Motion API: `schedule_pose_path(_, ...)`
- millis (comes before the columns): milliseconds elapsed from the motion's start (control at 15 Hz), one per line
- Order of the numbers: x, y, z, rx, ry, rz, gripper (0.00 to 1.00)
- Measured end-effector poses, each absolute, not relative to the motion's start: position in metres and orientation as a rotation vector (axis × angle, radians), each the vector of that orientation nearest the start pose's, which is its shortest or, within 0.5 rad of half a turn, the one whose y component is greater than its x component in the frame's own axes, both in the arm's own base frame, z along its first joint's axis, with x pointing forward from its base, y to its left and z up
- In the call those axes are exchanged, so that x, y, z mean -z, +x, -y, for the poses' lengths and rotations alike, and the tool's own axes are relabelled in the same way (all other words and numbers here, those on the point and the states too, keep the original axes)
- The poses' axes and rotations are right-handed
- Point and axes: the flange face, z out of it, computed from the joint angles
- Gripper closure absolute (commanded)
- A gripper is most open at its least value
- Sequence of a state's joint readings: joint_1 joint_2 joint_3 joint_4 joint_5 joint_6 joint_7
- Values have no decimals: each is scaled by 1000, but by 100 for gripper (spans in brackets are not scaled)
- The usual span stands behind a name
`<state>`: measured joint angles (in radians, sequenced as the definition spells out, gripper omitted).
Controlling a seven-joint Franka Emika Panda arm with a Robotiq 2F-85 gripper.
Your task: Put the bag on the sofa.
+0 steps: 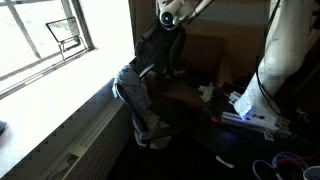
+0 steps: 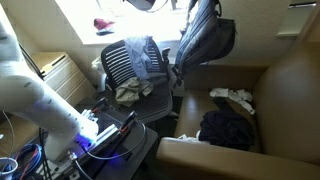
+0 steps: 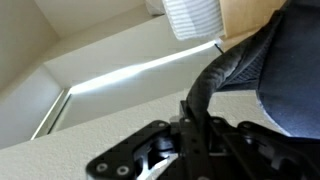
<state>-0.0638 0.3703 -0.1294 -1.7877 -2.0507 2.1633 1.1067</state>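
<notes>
The arm (image 1: 283,55), white and thick-linked, rises along the right edge in an exterior view and leaves the frame at the top; its wrist comes back in at top centre, where the gripper (image 1: 170,14) points sideways; in an exterior view the arm (image 2: 32,92) climbs the left edge from the lower left, bent partway, and passes out at the upper left corner; in the wrist view the gripper (image 3: 192,112) enters from the bottom centre, dark linkage spread below; its fingers (image 3: 186,128) are drawn tight together, clamped on a strap of the bag (image 3: 285,70).
</notes>
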Motion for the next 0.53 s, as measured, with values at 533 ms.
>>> schedule_pose_path(533, -440, 664, 270, -454, 1379, -60, 98)
